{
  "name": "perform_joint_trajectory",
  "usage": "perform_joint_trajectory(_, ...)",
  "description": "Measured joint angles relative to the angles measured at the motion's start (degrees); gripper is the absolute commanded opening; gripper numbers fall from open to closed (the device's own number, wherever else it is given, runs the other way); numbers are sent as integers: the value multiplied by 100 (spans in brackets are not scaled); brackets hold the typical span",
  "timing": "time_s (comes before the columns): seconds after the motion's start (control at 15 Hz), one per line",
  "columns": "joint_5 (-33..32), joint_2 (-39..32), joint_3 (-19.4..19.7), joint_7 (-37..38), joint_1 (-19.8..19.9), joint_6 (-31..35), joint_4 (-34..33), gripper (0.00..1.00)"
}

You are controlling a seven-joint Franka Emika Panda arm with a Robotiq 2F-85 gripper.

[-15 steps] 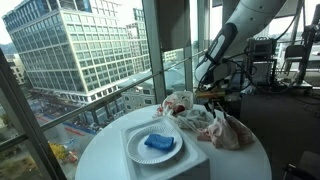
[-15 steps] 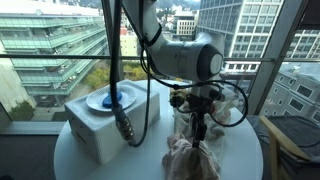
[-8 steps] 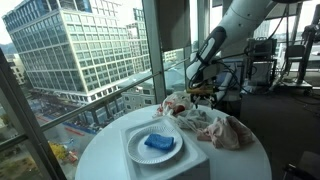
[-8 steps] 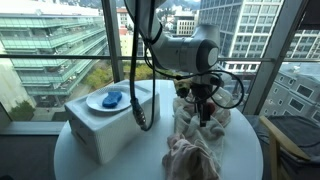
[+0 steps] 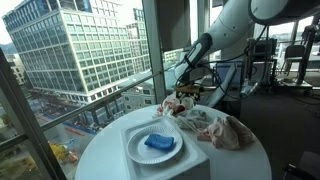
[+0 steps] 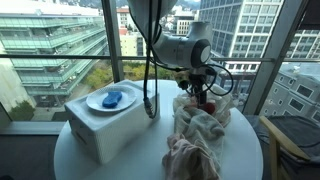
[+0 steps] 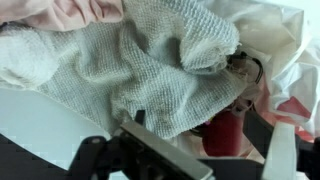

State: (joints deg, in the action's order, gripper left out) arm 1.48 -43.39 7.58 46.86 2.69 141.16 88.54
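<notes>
The gripper [image 5: 186,96] hangs over the far end of a pile of cloths [image 5: 207,125], on the side of the pile nearest the window [image 5: 80,50]. In the wrist view its fingers [image 7: 281,152] stand at the bottom edge of the picture, spread wide, and nothing is caught between them. It holds nothing.

The pile lies on a round white table [image 5: 105,152] and reaches from the window side toward the near edge in an exterior view [image 6: 198,140]. Straight under the gripper, the wrist view shows a grey-white knitted towel [image 7: 150,70], crumpled and folded over itself. A pink cloth [image 7: 70,12] lies against its upper edge, and a pale cloth [image 7: 25,55] lies at its left. A red patch [image 7: 226,132] shows beside the towel; what it belongs to I cannot tell.

A white box [image 6: 105,128] stands on the same table beside the pile, near it but apart from it. On top of the box sits a white plate [image 5: 135,150] with a blue sponge [image 5: 158,143] lying in it. A dark cable [image 6: 150,95] droops from the arm and hangs between the box and the pile in that exterior view. The window glass and its frame stand close behind the gripper, and the box borders the pile on one side.
</notes>
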Motion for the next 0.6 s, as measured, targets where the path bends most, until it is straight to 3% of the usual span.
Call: perform_joint_trajectory(0.6,111,-1119,47,-118,9,-382,-1387,100)
